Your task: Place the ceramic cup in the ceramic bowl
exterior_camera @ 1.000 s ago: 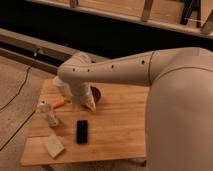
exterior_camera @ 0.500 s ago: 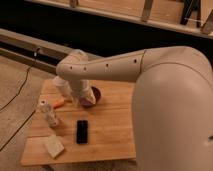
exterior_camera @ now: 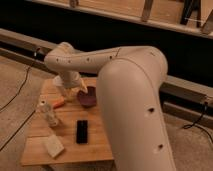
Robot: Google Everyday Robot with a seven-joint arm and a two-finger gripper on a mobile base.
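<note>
The ceramic bowl [exterior_camera: 88, 98], dark maroon and shallow, sits near the back middle of the wooden table [exterior_camera: 35, 150]. My gripper [exterior_camera: 68, 90] hangs from the pale arm just left of the bowl's rim, well above the table. The gripper's fingers show below the wrist. The ceramic cup is hidden from this view.
A white bottle-shaped object [exterior_camera: 50, 114] stands at the table's left, with an orange item [exterior_camera: 59, 104] lying behind it. A flat black slab [exterior_camera: 81, 131] lies in the middle and a pale block [exterior_camera: 52, 146] near the front left corner. My bulky arm [exterior_camera: 135, 100] covers the table's right side.
The arm's large link has swung nearer and now covers more of the right side. The gripper has moved left to the bowl's left rim. The table items have not moved.
</note>
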